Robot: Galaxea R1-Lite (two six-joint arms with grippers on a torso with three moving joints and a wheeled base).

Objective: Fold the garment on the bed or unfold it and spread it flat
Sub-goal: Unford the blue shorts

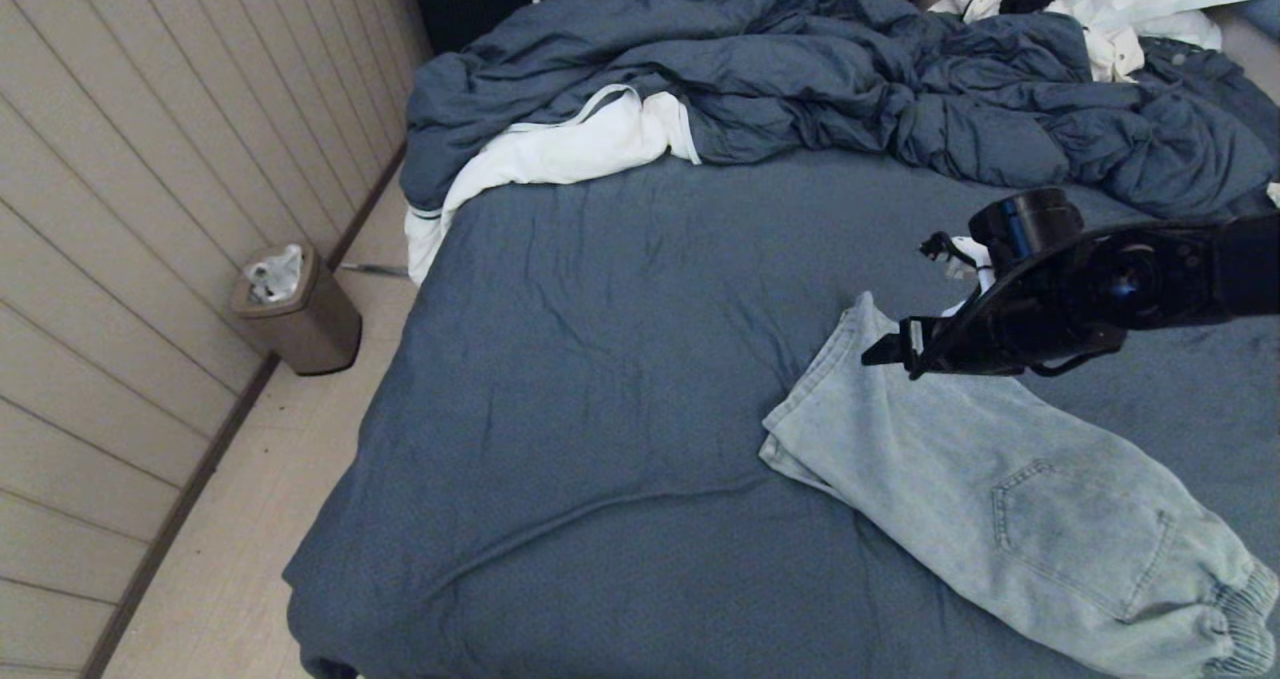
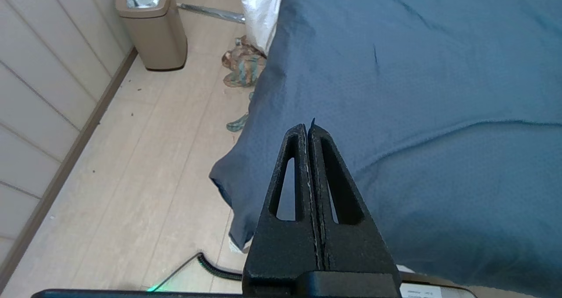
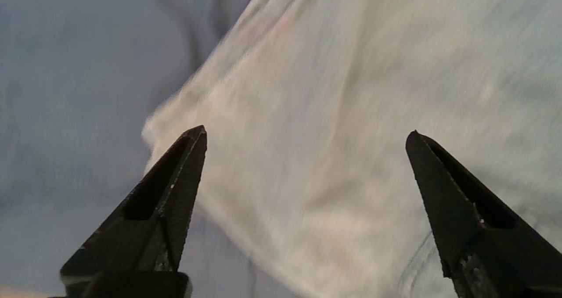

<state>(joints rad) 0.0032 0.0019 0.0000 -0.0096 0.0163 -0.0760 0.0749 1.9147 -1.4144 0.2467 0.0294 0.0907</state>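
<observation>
Under the right gripper [image 3: 306,133] lie the shorts [image 1: 1010,499], folded lengthwise into a long strip on the bed [image 1: 620,359]. Its jaws stand wide apart and hold nothing, hanging just above the cloth near the hem end of the strip. From there the shorts run away from the jaws toward the near right corner of the bed, back pocket [image 1: 1080,534] facing up, ribbed waistband [image 1: 1240,609] at the far end of the strip. A white part of the gripper [image 1: 965,259] shows just behind the gripper arm.

Well apart from the right jaws, across the bare sheet, a bin [image 1: 297,311] stands on the floor [image 1: 230,559] against the wall; it holds crumpled pale paper or plastic [image 1: 274,272] up to its rim. Beyond the jaws, at the head of the bed, a dark blue duvet [image 1: 850,79] is bunched up, with a white cloth [image 1: 560,149] spilling from under it.

The left gripper [image 2: 308,129] is parked over the near left corner of the bed, jaws pressed together on nothing, the bin ahead of them.
</observation>
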